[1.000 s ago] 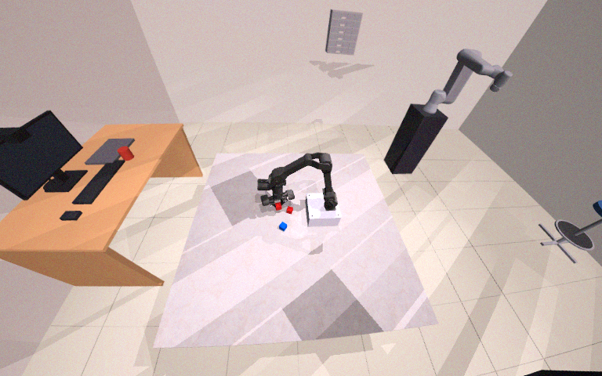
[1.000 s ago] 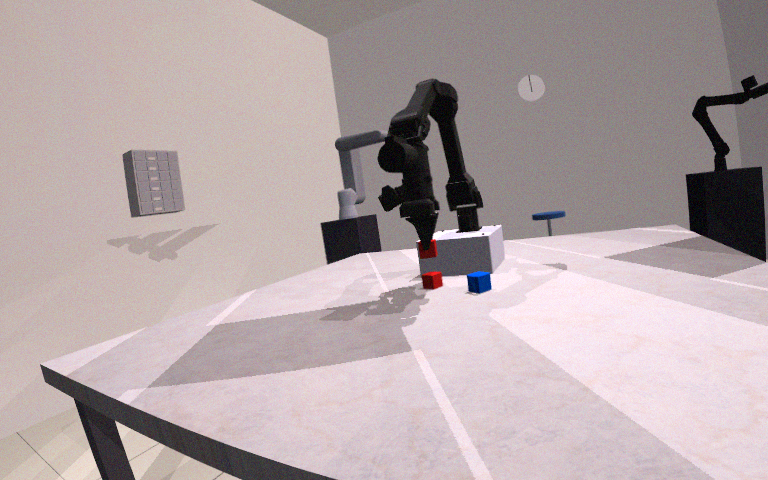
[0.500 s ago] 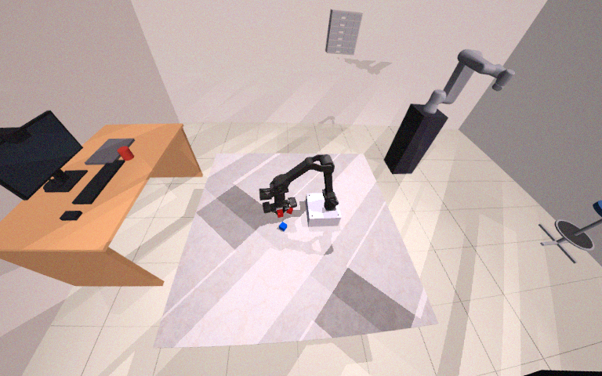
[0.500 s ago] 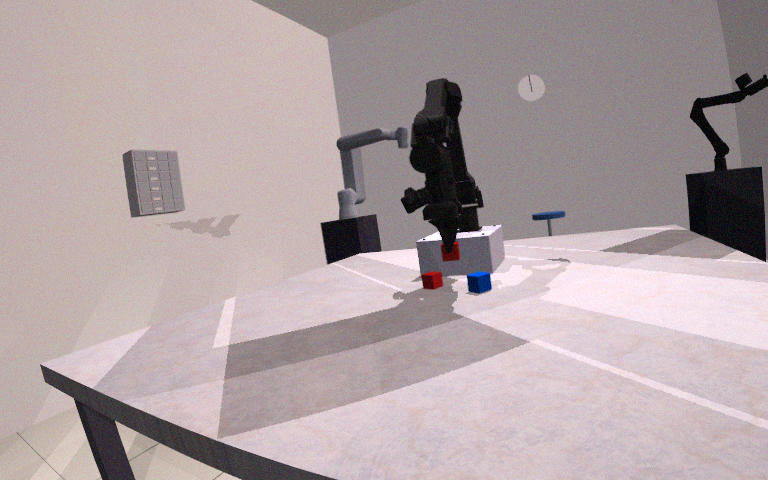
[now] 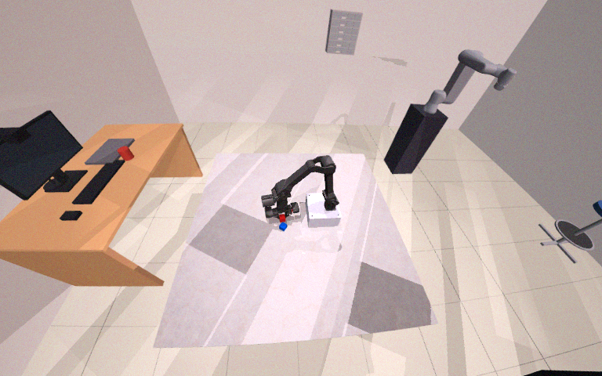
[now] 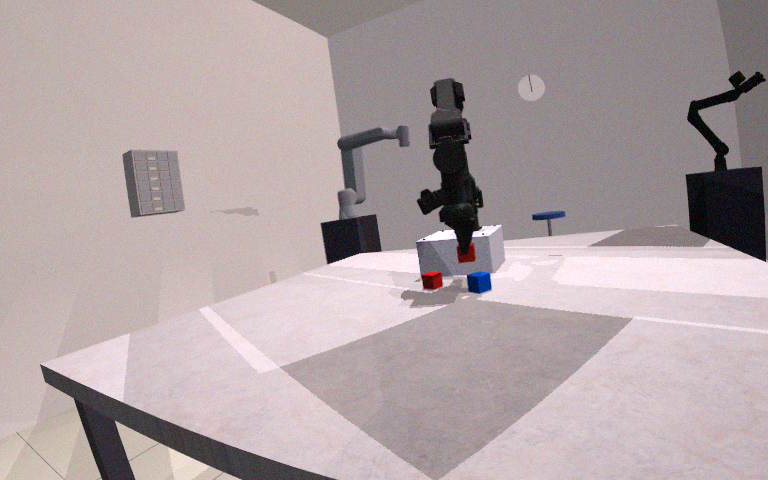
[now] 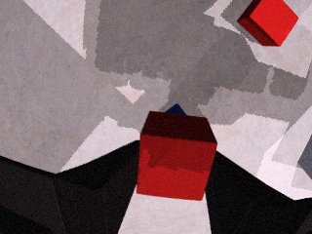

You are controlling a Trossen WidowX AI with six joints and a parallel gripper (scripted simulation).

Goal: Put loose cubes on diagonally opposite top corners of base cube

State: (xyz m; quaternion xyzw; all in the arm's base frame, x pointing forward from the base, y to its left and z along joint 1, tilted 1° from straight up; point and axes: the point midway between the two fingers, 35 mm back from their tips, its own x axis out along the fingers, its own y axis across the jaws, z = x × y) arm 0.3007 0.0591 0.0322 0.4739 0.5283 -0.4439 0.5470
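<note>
Red cube [image 7: 177, 156] number one is pinched between the jaws of the gripper [image 6: 465, 249], which are closed partway on it, and it's lifted off the table [image 6: 412, 380]. From the wrist view it fills the gap between the two dark fingers, top face in shadow. Peeking out just past its far edge, almost fully hidden below the jaws, is the blue cube [image 6: 478, 281]. Off ahead and to the right of the jaws in that view sits a second red cube [image 7: 268, 18], on the table and well apart from the held one. In the exterior view the jaws hang above the two cubes on the table, roughly between them, with the arm's white base block [image 6: 486, 249] right behind.
</note>
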